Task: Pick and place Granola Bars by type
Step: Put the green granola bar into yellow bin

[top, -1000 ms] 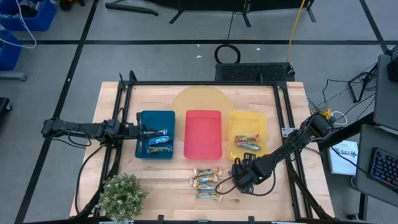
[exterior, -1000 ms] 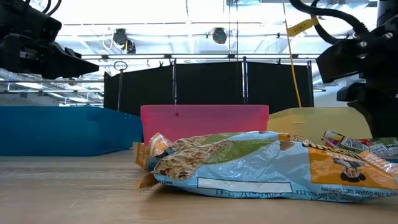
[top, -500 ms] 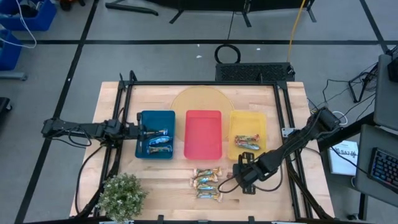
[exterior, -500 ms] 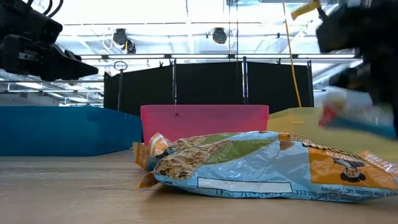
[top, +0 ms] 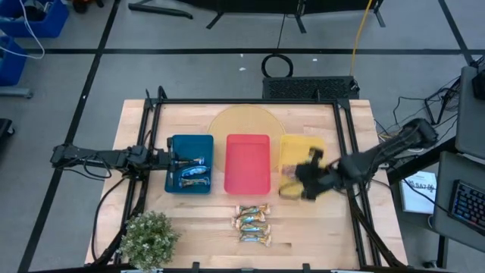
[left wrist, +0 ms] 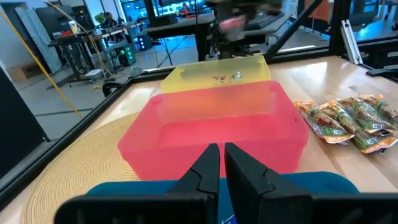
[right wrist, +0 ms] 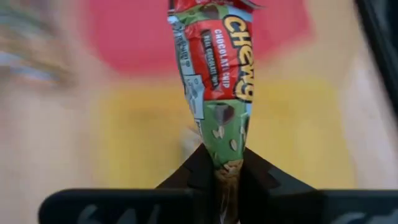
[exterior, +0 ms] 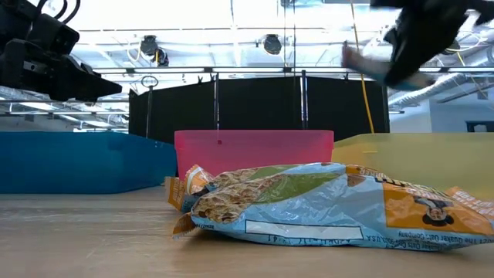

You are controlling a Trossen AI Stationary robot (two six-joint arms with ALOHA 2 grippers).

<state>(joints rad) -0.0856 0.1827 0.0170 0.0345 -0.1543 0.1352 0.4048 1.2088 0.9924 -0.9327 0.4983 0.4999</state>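
My right gripper (top: pixel 307 182) hangs over the near part of the yellow tray (top: pixel 294 145), shut on a red-and-green granola bar (right wrist: pixel 214 68). It shows blurred high up in the low view (exterior: pixel 417 35). My left gripper (left wrist: pixel 221 163) waits shut over the blue tray (top: pixel 176 144), where three bars (top: pixel 191 173) lie. Several orange-and-gold bars (top: pixel 252 224) lie on the table in front of the red tray (top: pixel 248 163). Small bars (left wrist: pixel 227 76) lie in the yellow tray. My right gripper pinches one end of the red-and-green bar (right wrist: pixel 224 149) between its two fingers. The bar sticks out forward past the fingertips, lengthwise with them, and is lifted clear over the yellow tray.
A round woven mat (top: pixel 242 121) lies behind the trays. A small potted plant (top: pixel 148 239) stands at the near left corner. A black frame (top: pixel 250 101) runs around the table's far and side edges.
My right gripper has taken a red-and-green bar off the table to the right of the orange-and-gold bars. It has lifted the bar clear and carried it quickly up and toward the table's far edge, over the yellow tray.
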